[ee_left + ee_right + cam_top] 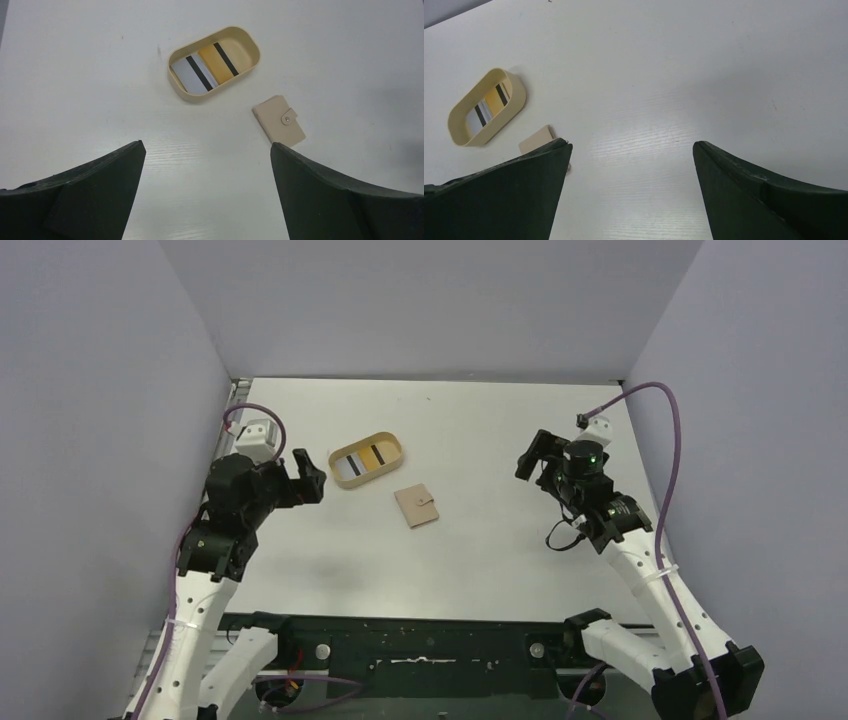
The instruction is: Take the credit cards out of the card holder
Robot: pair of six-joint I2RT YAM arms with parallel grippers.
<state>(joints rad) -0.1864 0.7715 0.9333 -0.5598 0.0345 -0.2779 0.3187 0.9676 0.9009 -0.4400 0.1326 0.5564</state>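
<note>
The tan card holder lies folded shut with its snap tab fastened, flat on the white table near the middle; it also shows in the left wrist view and partly behind a finger in the right wrist view. Two credit cards with dark stripes, one pale and one yellow, lie inside an oval tan tray. My left gripper hovers left of the tray, open and empty. My right gripper hangs to the right of the holder, open and empty.
The oval tray sits just behind and left of the card holder, seen small in the right wrist view. Grey walls close in the table on the left, back and right. Purple cables loop off both arms.
</note>
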